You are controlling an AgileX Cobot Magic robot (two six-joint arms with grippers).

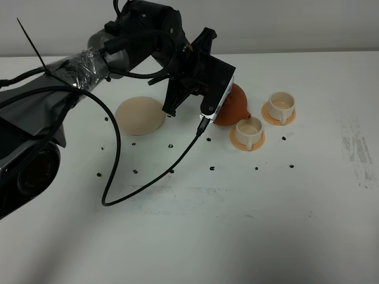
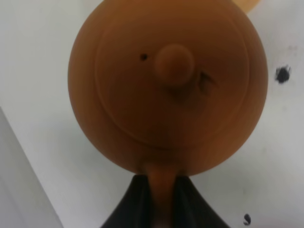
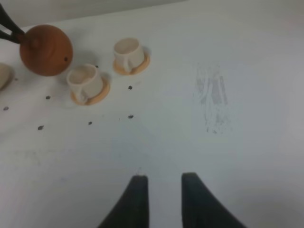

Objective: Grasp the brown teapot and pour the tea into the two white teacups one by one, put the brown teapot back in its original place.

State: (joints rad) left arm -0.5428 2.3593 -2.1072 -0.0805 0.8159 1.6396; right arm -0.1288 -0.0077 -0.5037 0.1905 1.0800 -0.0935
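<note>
The brown teapot (image 1: 235,103) hangs tilted above the table, its spout pointing down at the near white teacup (image 1: 249,129). My left gripper (image 1: 202,86) is shut on its loop handle (image 2: 161,183); the lid and knob (image 2: 175,64) fill the left wrist view. The far white teacup (image 1: 280,106) stands just beyond. Both cups sit on orange saucers and look cream inside; no tea shows. The cream saucer disc (image 1: 140,115) lies bare to the left. My right gripper (image 3: 164,190) is open and empty over bare table, with the teapot (image 3: 46,50) and the cups (image 3: 84,80) (image 3: 127,51) ahead of it.
The left arm and its black cable (image 1: 118,183) span the left half of the table. Small black dot marks (image 1: 211,169) are scattered around the cups and saucer. A grey scuffed patch (image 1: 358,151) lies at the right. The right arm is out of the high view.
</note>
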